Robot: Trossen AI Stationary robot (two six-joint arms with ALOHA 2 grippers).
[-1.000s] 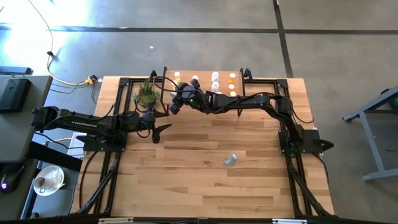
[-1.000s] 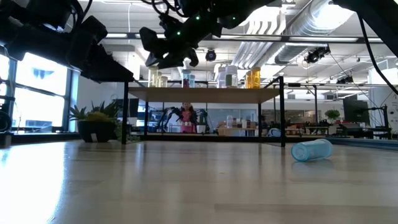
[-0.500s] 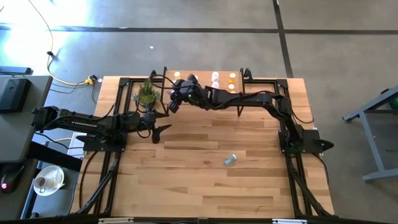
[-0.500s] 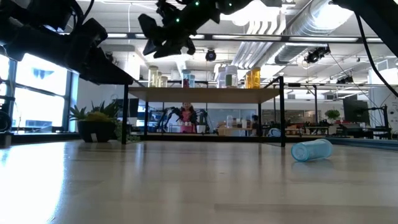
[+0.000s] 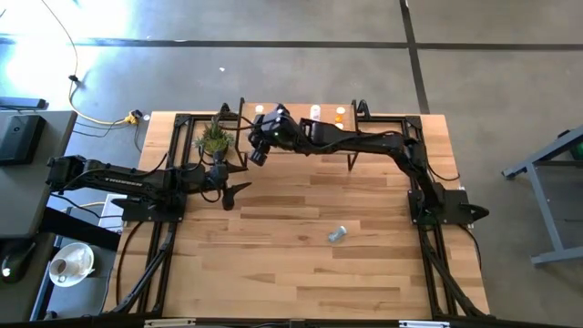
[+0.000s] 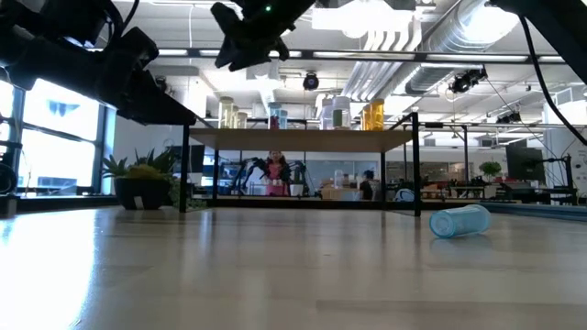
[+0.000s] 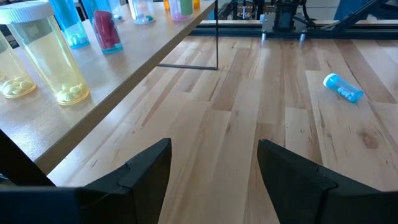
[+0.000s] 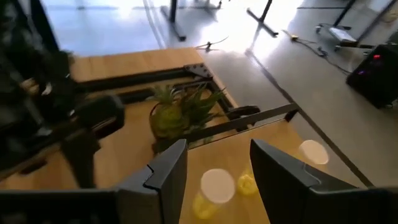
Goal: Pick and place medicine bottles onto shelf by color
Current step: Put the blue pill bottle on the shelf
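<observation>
Right pincer (image 5: 256, 148) is up over the left end of the shelf (image 5: 296, 117), fingers spread, nothing between them. Its wrist view looks down past the open fingers (image 8: 163, 174) at two yellow bottles (image 8: 212, 193) with white caps on the shelf top, and the potted plant (image 8: 177, 112) just beyond the shelf edge.

Left pincer (image 5: 233, 189) hangs low over the counter (image 5: 310, 264) in front of the plant (image 5: 213, 138) — released, empty, counter planks visible between its fingers (image 7: 146, 167).

Shelf stock, left wrist view: two yellow bottles (image 7: 50, 53) nearest, then a blue one (image 7: 67, 23), a red-filled one (image 7: 107, 31), and more further along that I can't sort by colour. Low view shows bottles upright in a row along the shelf top (image 6: 303, 136), an orange pair (image 6: 373, 115) near the right end.

One blue bottle (image 5: 337, 234) is off the shelf — lying on its side on the open counter, right of centre, well apart from both pincers. Same bottle in the low view (image 6: 459, 221) and the left wrist view (image 7: 342, 87).
</observation>
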